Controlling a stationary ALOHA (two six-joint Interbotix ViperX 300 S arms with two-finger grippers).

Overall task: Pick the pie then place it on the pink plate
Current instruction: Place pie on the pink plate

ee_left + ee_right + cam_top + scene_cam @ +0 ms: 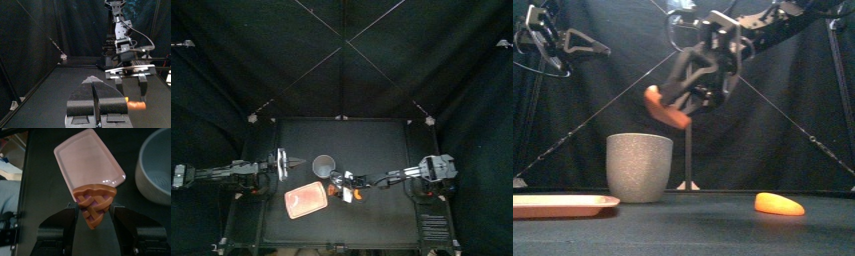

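So the right jaws pinch the pie [92,203] (lattice top) midair, plate [305,203] around its 8 o'clock; left jaws look shut.

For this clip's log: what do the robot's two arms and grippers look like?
Both are slim black jointed arms. The left gripper and right gripper each have two flat black fingers. In the left wrist view, a white cross-plate sits above the right gripper, and black cables loop along its arm.
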